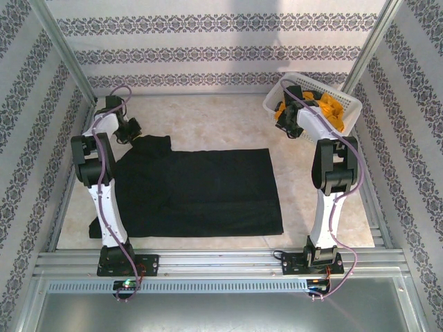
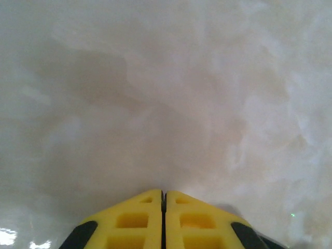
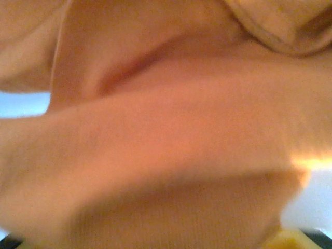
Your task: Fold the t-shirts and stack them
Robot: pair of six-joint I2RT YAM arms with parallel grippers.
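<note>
In the basket (image 1: 313,78), right gripper (image 1: 285,119) amid orange t-shirt (image 3: 166,129), grip unclear; left gripper (image 2: 164,194) closed, empty, by black t-shirt (image 1: 201,190).

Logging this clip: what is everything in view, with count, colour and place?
black t-shirt: 1, black, spread flat, left and middle of table
orange t-shirt: 1, orange-yellow, bunched in basket
basket: 1, white, far right corner
table: 1, pale marbled
walls: patterned grey-white, three sides
arms: 2, white and black, near edge
left tool: yellow, shut, over bare table
right tool: at basket, against orange cloth; open or shut unclear
</note>
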